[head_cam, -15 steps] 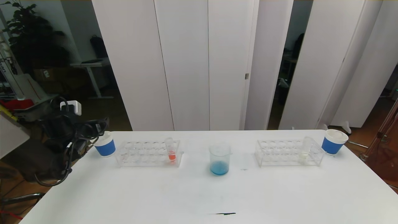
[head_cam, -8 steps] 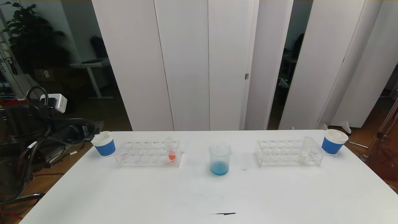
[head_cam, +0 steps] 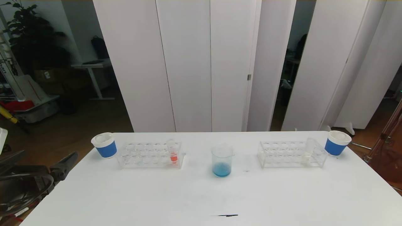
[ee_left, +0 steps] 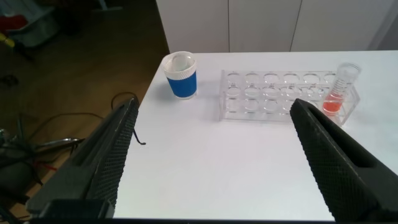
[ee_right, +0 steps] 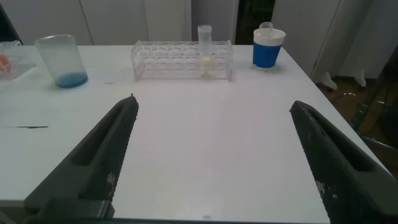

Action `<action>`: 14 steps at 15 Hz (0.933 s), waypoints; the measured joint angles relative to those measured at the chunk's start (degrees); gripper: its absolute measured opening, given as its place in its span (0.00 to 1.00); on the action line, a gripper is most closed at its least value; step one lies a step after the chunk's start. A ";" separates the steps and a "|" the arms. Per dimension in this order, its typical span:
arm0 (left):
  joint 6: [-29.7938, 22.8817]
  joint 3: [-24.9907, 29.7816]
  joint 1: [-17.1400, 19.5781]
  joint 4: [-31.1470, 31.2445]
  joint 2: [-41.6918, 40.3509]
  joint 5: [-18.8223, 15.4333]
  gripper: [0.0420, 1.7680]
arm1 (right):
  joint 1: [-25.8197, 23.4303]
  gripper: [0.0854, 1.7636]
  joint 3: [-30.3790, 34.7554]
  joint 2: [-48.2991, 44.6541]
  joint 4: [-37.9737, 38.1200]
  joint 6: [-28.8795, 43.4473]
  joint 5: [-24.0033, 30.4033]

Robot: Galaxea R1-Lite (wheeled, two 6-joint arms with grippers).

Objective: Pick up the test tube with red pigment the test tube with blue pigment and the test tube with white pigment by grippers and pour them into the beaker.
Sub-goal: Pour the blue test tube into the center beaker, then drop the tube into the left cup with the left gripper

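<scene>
The test tube with red pigment (head_cam: pixel 172 153) stands in the left clear rack (head_cam: pixel 147 155); it also shows in the left wrist view (ee_left: pixel 339 93). The test tube with white pigment (head_cam: pixel 307 152) stands in the right clear rack (head_cam: pixel 282 153), also in the right wrist view (ee_right: pixel 204 53). The beaker (head_cam: pixel 222 160) stands mid-table with blue pigment in its bottom. No tube with blue pigment shows. My left gripper (ee_left: pixel 212 106) is open and empty, low beside the table's left edge; one of its fingers (head_cam: pixel 66 163) shows in the head view. My right gripper (ee_right: pixel 212 102) is open and empty over the table's front right.
A white paper cup with a blue band (head_cam: pixel 104 145) stands left of the left rack. Another one (head_cam: pixel 336 142) stands right of the right rack. A dark streak (head_cam: pixel 224 215) lies on the table near the front edge. White screens stand behind the table.
My left arm has drawn back from beside the left paper cup, down and toward the front, to the table's left edge. The tubes, racks and beaker have not moved.
</scene>
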 joint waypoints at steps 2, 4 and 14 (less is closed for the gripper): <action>0.22 4.17 -1.38 4.71 -9.13 -0.04 0.99 | -0.02 0.99 0.00 0.00 0.00 0.01 0.02; 0.26 7.36 -2.21 10.80 -18.53 -0.91 0.99 | 0.00 0.99 0.00 0.00 0.00 -0.02 -0.02; 0.61 16.98 -3.68 28.47 -51.85 -4.06 0.99 | 0.00 0.99 0.00 0.00 0.02 0.01 0.00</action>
